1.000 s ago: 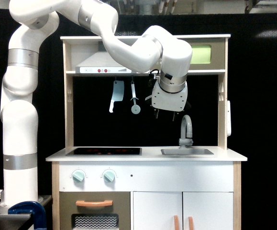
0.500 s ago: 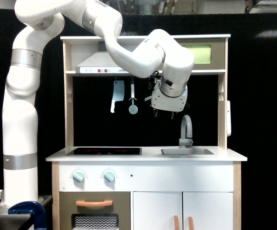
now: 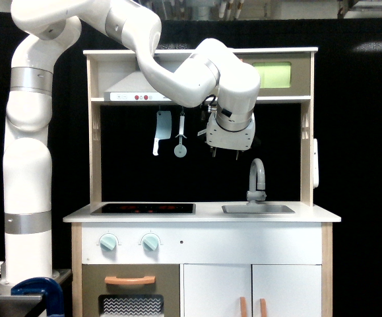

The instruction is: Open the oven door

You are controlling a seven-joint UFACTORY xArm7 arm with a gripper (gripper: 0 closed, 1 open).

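The oven door is a small taupe panel with a lime-green window, set in the top shelf of the toy kitchen at the exterior view's right. Its left part and any handle are hidden behind my white wrist. My gripper hangs just under the upper shelf, below and left of that door, pointing more level than down. Its two dark fingers stand apart with nothing between them, so it is open.
A toy cleaver and a pizza cutter hang left of the gripper. Below it are the grey faucet, the sink and the hob. A larger taupe door with a horizontal orange handle sits at the bottom left.
The gripper has risen a little, closer under the shelf. The hanging pizza cutter has swung slightly left.
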